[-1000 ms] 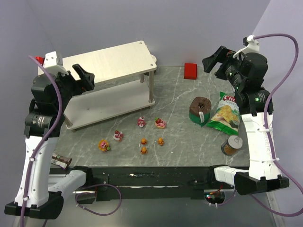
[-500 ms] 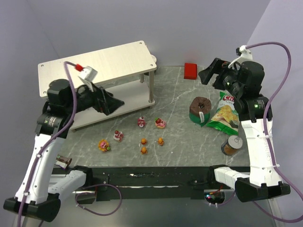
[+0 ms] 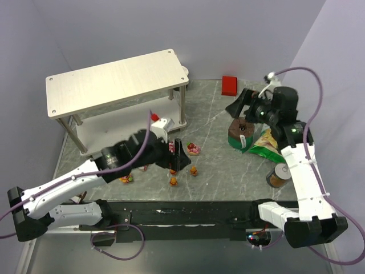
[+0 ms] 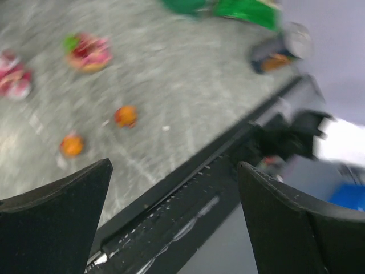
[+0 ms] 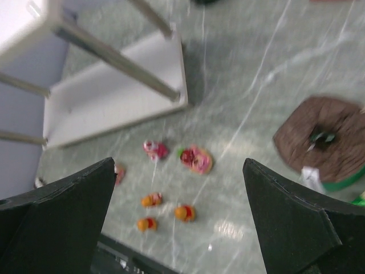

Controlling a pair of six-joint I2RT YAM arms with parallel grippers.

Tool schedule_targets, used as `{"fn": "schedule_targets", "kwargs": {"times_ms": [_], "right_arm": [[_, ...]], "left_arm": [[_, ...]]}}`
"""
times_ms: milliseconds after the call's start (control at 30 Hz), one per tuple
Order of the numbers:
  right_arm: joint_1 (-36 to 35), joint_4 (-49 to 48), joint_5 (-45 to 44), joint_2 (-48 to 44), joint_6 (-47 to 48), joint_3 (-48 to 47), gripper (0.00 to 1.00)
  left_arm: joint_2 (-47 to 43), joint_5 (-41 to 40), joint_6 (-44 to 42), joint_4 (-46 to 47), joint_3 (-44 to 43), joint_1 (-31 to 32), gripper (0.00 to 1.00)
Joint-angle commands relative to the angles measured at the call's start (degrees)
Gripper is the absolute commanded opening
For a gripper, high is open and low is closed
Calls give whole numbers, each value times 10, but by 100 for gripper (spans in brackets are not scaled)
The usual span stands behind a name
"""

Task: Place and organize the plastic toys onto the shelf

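Observation:
The shelf stands at the back left; its lower board shows in the right wrist view. The toys lie in front of it. A pink strawberry bear and two orange bears lie near my left gripper, which is open, empty and well above them. The flower-faced toy lies by the left forearm; other toys are hidden under that arm. The left wrist view, with its gripper, shows two pink toys and two orange bears. My right gripper is open and empty above the cylinder, with pink toys and three orange bears below.
A brown-and-green cylinder, a green chips bag and a small can stand at the right. A red block is at the back. A black rail runs along the near edge.
My left arm has swung from beside the shelf down and right, and its gripper is now over the toys. My right gripper has moved left and lower, toward the table's middle.

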State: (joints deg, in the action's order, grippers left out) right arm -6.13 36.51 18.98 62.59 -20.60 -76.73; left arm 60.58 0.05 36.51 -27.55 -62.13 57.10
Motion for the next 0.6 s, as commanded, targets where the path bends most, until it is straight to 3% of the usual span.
{"fn": "schedule_targets", "kwargs": {"times_ms": [0,133,233,300,567], "right_arm": [[-55,-34,18,-12,-16,58,100],[-135,-50,-29,-19,-12,104,100],[-183,-122,-18,-31,-8,159,100],[-209,-154,-6,-25,17,172,100],[-326,-166,-64,26,34,206,95]], "left_arm": [[-26,-317,187,-36,30,69,98],[-48,-442,290,-135,38,88,97],[-77,-509,355,-223,44,88,96],[-100,-527,433,-271,57,87,97],[-136,-566,499,-340,98,88,96]]}}
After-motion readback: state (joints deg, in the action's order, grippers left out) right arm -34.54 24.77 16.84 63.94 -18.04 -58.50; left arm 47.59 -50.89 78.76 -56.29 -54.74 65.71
